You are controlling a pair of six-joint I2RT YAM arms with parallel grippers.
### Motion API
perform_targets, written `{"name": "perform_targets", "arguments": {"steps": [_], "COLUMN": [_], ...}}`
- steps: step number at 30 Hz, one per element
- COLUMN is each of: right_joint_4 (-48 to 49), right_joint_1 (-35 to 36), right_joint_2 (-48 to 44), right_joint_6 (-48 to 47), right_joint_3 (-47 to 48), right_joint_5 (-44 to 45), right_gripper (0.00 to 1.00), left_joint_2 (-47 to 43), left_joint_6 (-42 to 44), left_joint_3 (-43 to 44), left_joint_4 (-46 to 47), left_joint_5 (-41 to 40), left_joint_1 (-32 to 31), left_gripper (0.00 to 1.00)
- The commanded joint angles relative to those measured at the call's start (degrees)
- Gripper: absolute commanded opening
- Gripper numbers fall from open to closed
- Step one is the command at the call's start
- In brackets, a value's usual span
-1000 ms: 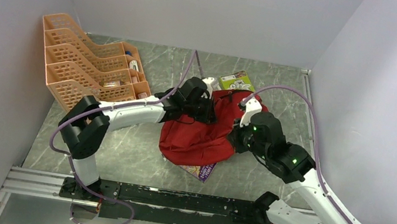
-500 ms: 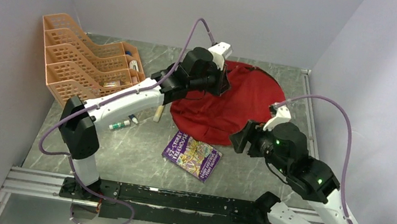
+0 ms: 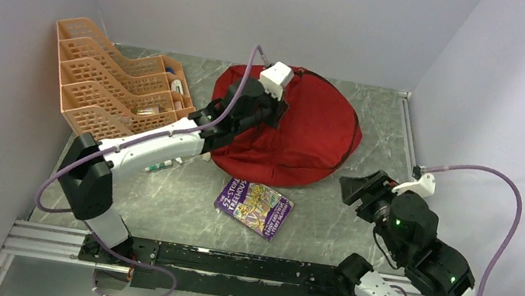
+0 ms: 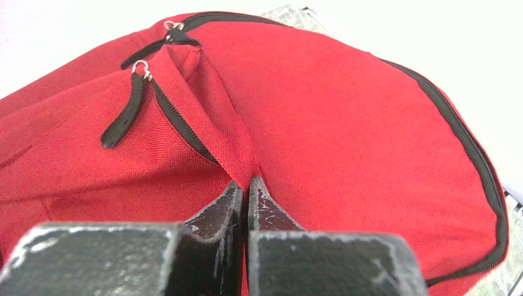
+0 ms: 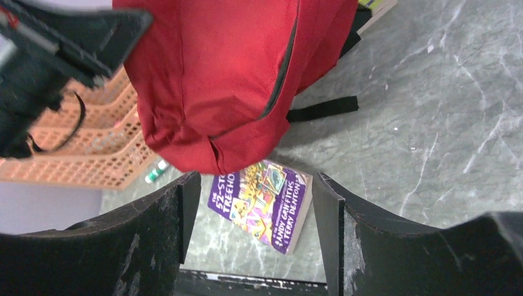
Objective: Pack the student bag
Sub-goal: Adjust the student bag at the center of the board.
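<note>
White-and-black arms [image 3: 157,149], purple cables [image 3: 476,169]

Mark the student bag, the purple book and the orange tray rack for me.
student bag [image 3: 313,132], top external view, on its broad red panel.
purple book [image 3: 253,208], top external view, centre of its cover.
orange tray rack [image 3: 96,84], top external view, on a middle tier's lattice.

Purple book [image 3: 253,207] lies on table [image 3: 172,209]; orange rack [image 3: 107,89] far left

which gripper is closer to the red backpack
Left. The left gripper is shut on a fold of the red backpack; the right gripper hangs open, apart from its near right edge.
</note>
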Motion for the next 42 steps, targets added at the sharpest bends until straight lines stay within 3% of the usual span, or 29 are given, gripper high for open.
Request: {"name": "perform_targets", "arguments": {"steps": [1,5,9,15,22,35,42], "right_joint_4": [4.35,7.76,10.48,12.85,14.53,18.30,30.76], "right_joint_1": [0.25,0.25,0.25,0.25,0.28,0.25,0.27], "right_joint_2": [-2.17,-0.23,2.68,3.77,4.55,4.35,8.60], "right_joint_6": [3.54,3.52,2.13,1.05,2.94,11.82,8.25], "right_joint_3": [-4.20,-7.86,-10.05,-13.25,-18.13,-31.37,-37.19], "right_joint_5": [6.31,5.07,2.36,1.62,-1.97,-9.08,-21.92], "right_gripper": [0.69,0.64,0.60,0.45,0.39,0.31,0.33], "left_joint_2": [-5.71,-7.27,-7.05,-7.59,-8.06,-8.11,-6.54], "left_joint_6": [2.63,1.45,0.31,-1.06,-1.39,-2.73,-0.83], "left_joint_3": [-9.15,-15.58,-17.65,-21.03,-23.48,-22.31,-18.82], "left_joint_4": [19.15,24.03,23.32,24.29,24.85,26.09,25.67], "left_joint_5": [-0.39,1.27,3.13,5.14,8.41,15.91,20.11], "left_joint_1": [-0.12,-0.05,-0.06,-0.10,-0.17,-0.49,-0.90], "left_gripper": [0.05,0.05,0.05,0.05,0.05,0.05,0.05]}}
